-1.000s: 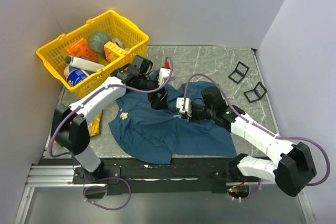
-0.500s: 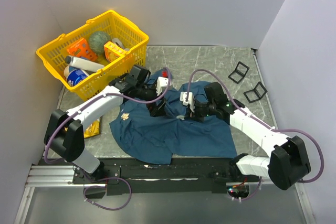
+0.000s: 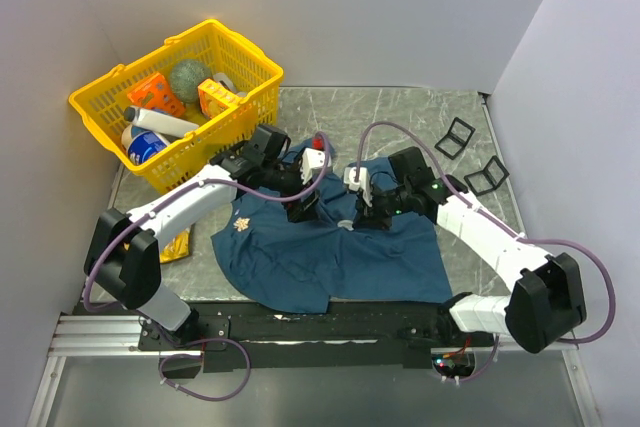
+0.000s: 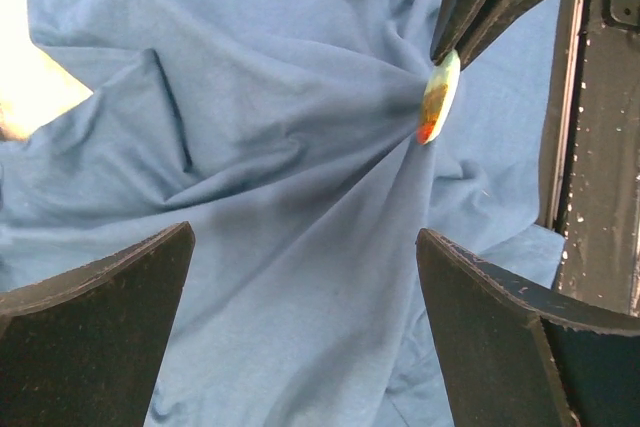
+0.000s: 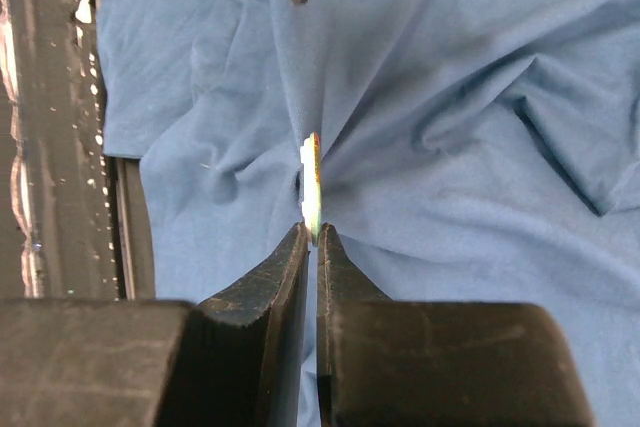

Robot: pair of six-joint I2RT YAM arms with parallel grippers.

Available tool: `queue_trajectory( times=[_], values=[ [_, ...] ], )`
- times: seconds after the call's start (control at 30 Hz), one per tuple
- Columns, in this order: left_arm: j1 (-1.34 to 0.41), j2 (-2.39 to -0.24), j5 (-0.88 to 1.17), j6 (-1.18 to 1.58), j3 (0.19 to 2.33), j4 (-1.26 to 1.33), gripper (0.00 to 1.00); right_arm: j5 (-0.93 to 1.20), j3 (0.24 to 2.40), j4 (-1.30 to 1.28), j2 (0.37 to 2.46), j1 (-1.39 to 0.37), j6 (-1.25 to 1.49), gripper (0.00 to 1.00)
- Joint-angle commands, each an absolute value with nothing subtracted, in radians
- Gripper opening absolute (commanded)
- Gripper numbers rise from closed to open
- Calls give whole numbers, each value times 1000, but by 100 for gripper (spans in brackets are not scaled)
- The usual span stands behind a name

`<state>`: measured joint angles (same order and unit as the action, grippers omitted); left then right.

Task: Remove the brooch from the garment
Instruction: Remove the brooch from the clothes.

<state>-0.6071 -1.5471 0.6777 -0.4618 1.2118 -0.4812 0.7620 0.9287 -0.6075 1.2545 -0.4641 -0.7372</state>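
Note:
The garment (image 3: 330, 262) is a wrinkled dark blue shirt spread on the table between the arms. The brooch (image 5: 312, 177) is a thin disc seen edge-on, pale with green and red on one face (image 4: 437, 99). My right gripper (image 5: 311, 232) is shut on its edge, and the cloth puckers into tight folds around it. In the top view that gripper (image 3: 352, 219) sits over the shirt's middle. My left gripper (image 4: 305, 247) hangs open just above the cloth, left of the brooch, with nothing between its fingers; from above it (image 3: 303, 205) is close beside the right one.
A yellow basket (image 3: 120, 82) with bottles and boxes stands at the back left. Two black clips (image 3: 458, 137) (image 3: 486, 176) lie at the back right. A small pale emblem (image 3: 240, 222) sits on the shirt's left part. A black rail (image 3: 330, 322) runs along the near edge.
The left gripper came down slightly. The right arm swung its elbow back while holding the brooch, and the shirt bunched and shifted slightly.

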Motion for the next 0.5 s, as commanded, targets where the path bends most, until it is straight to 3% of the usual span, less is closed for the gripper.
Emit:
queue_trajectory(
  times=[0.0, 0.47],
  values=[
    [-620, -1506, 675, -486, 1255, -424, 99, 836, 1000, -644, 1290, -436, -721, 0],
    [-627, -1531, 822, -497, 1226, -371, 100, 888, 908, -597, 1158, -310, -699, 0]
  ],
)
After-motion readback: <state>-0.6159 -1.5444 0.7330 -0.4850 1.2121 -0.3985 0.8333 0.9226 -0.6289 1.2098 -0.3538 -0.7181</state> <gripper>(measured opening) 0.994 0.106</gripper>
